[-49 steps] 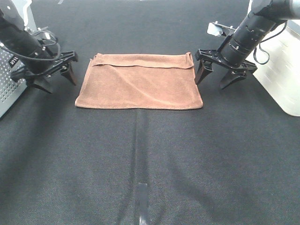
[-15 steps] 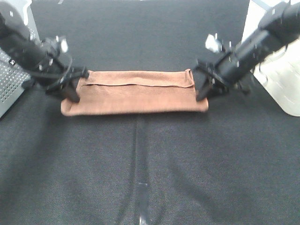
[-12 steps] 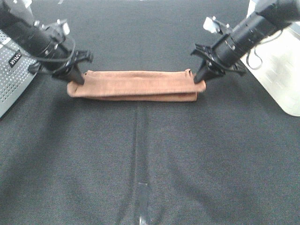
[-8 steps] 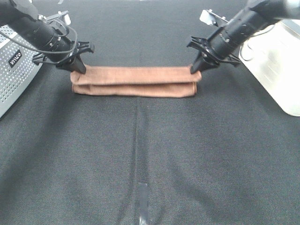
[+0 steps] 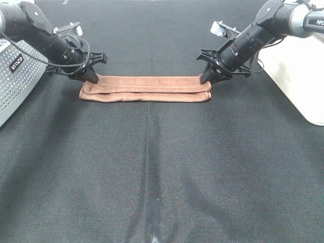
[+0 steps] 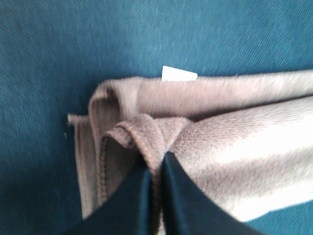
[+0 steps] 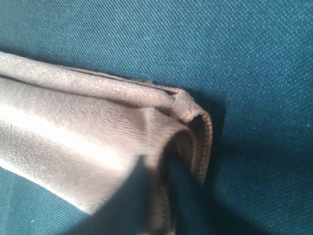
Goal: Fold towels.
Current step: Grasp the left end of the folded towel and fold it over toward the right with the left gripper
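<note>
Towel (image 5: 145, 88) now narrower strip than before, upper centre on surface (image 5: 162, 177). Left jaws pinch hem; right jaws blurred, cannot tell. Fold landed.

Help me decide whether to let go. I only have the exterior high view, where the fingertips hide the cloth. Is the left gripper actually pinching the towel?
Observer: Yes. In the left wrist view the left gripper is closed on a hemmed fold of the towel.
Operator: And the right side?
Observer: The right wrist view is blurred. The right gripper sits over the towel's hemmed corner, but I cannot tell whether it grips.
Operator: Is the tag anywhere?
Observer: A small white tag sticks out from the towel's edge at the left gripper's end.
</note>
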Robot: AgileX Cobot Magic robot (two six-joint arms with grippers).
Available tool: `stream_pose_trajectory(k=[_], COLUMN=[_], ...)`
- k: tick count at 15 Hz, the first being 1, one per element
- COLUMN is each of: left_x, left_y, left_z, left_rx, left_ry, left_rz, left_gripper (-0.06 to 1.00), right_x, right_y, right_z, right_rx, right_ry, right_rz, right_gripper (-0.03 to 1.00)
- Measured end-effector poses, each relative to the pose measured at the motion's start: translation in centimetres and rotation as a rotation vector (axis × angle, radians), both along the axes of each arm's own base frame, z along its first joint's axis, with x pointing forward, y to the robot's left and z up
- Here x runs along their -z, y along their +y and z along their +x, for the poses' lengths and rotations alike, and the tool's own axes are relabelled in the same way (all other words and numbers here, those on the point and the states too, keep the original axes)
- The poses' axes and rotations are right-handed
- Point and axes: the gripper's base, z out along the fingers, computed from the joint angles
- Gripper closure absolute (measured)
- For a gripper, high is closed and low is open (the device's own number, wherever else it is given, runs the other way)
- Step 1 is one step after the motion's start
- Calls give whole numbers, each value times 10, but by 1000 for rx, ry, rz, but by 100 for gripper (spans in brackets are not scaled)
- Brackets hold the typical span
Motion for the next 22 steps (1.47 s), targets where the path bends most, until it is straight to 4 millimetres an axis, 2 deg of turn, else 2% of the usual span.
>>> stream_pose_trajectory(k=[2, 3, 4, 5, 6, 9, 13, 18, 22], left_x=[-6, -11, -17, -21, -22, -20, 12, 16, 17], left_y=[0, 1, 1, 1, 2, 2, 2, 3, 4], left_z=[2, 3, 3, 3, 3, 0, -3, -3, 0], left_rx=[-10, -21, -27, -31, -43, -50, -65, -59, -73], left_ry=[-29, -47, -57, -63, -57, -18, 92, 94, 62], left_rz=[0, -4, -5, -4, -8, -11, -9, 16, 19], left_gripper=[65, 45, 34, 24, 20, 18, 18, 12, 13], right_x=[-2, -6, -12, -18, -22, -23, -24, -24, -24], right_y=[0, 0, 0, 0, 0, -2, -3, -3, -3], right_z=[-1, -2, -3, -4, -6, -8, -9, -9, -9], right_rx=[-3, -8, -16, -22, -25, -22, -24, -24, -24], right_ry=[2, 6, 7, 8, 17, 47, 50, 51, 50], right_rz=[1, 3, 5, 6, 6, -19, -31, -30, -31], right_gripper=[29, 23, 21, 20, 19, 19, 19, 19, 19])
